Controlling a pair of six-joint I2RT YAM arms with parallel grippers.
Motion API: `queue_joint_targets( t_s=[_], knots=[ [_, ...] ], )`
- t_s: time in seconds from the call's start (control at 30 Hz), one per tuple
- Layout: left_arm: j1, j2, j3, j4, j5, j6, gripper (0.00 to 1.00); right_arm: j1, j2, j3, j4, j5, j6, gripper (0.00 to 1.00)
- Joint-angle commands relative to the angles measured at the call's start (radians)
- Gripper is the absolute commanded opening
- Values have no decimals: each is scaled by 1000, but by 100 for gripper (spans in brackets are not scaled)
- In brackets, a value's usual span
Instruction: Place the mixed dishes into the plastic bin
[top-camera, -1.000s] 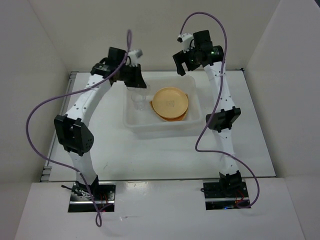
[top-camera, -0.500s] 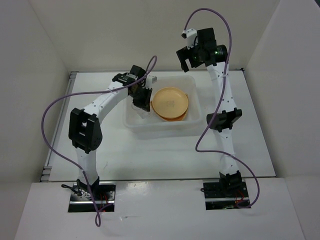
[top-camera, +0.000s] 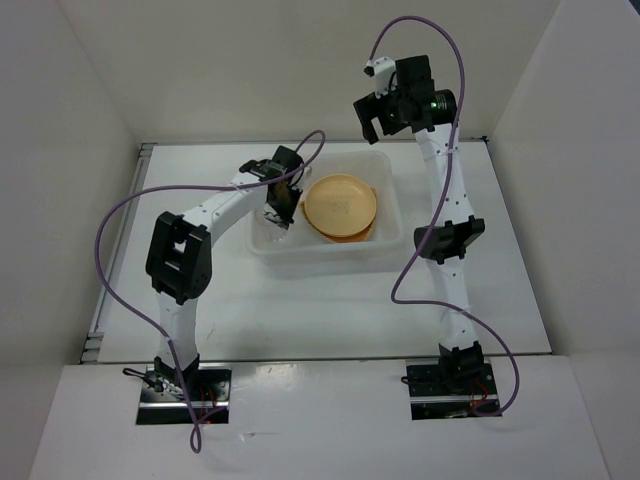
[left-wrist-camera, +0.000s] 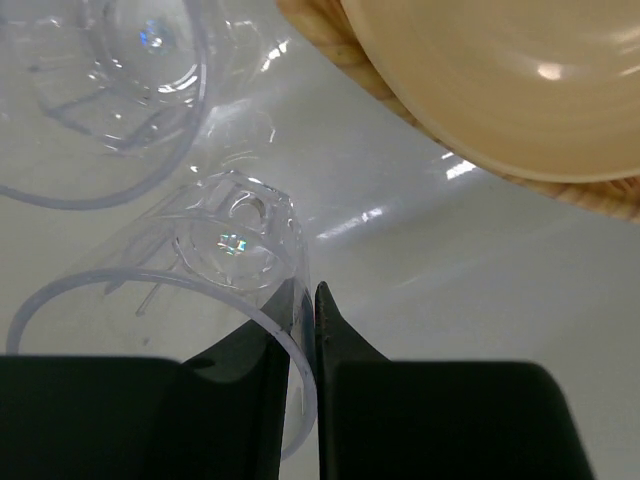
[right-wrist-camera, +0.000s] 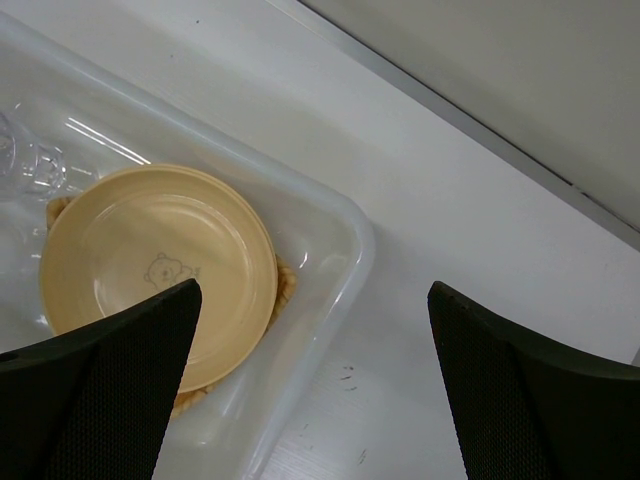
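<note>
Cup (left-wrist-camera: 215, 270) sits low in the bin (top-camera: 325, 262), just left of the plate (left-wrist-camera: 500, 80). It is tilted, base away from the left gripper (left-wrist-camera: 312, 330), mouth toward it. Jaws pinch its wall at the rim, one finger inside. I judge only the release remains. Right gripper (right-wrist-camera: 311, 300) is spread and empty, high beyond the plate.

No legible text or labels anywhere.

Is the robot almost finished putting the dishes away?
Nearly. The plate sits on the woven basket dish inside the bin. The left gripper pinches the clear cup by its rim, low in the bin. Left: letting the cup go. The right gripper hangs open, empty.
</note>
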Motion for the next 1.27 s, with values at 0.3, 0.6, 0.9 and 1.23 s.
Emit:
queue_joint_targets(
  t_s=[0.3,0.6,0.9,1.23],
  knots=[
    [-7,-1,79,20,-53,-39,84,-7,-62,32,-4,5,6,98],
    [75,-360,169,282,20,-188,100,5,-129,32,-13,80,-28,98],
    [257,-558,-178,348,154,-251,100,48,-304,-165,-14,245,-19,98],
    [245,-632,-321,402,211,-295,100,136,-596,-536,-14,377,-30,98]
  ],
)
